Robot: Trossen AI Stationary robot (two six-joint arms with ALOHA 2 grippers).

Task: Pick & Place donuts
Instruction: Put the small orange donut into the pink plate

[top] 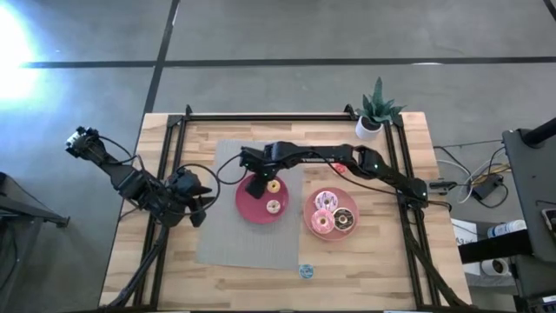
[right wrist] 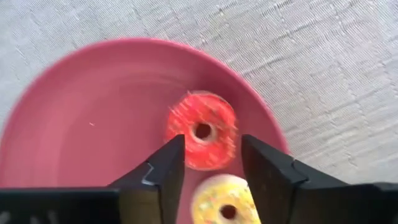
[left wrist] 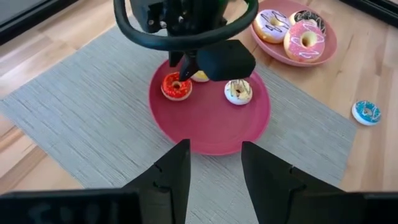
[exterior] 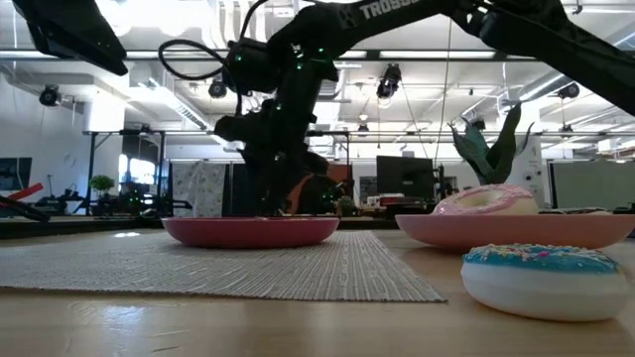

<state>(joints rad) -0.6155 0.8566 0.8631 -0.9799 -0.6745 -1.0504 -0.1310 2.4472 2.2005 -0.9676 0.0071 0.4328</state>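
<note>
A red plate (top: 252,213) lies on a grey mat and holds three small donuts: a red sprinkled one (right wrist: 202,130), a yellow one (right wrist: 224,202) and a cream one (left wrist: 238,91). My right gripper (right wrist: 212,146) is open and points down just over the red donut, which lies flat on the plate; the yellow donut lies below the gap between the fingers. This gripper also shows in the high view (top: 258,185). My left gripper (left wrist: 214,152) is open and empty, off the plate's left side over the mat (top: 201,198).
A pink plate (top: 311,228) to the right of the red one holds three larger donuts: pink-white (left wrist: 272,25), dark chocolate (left wrist: 309,18) and pink (left wrist: 305,40). A blue donut (top: 306,271) lies on the bare wood near the front edge. A potted plant (top: 375,109) stands at the back right.
</note>
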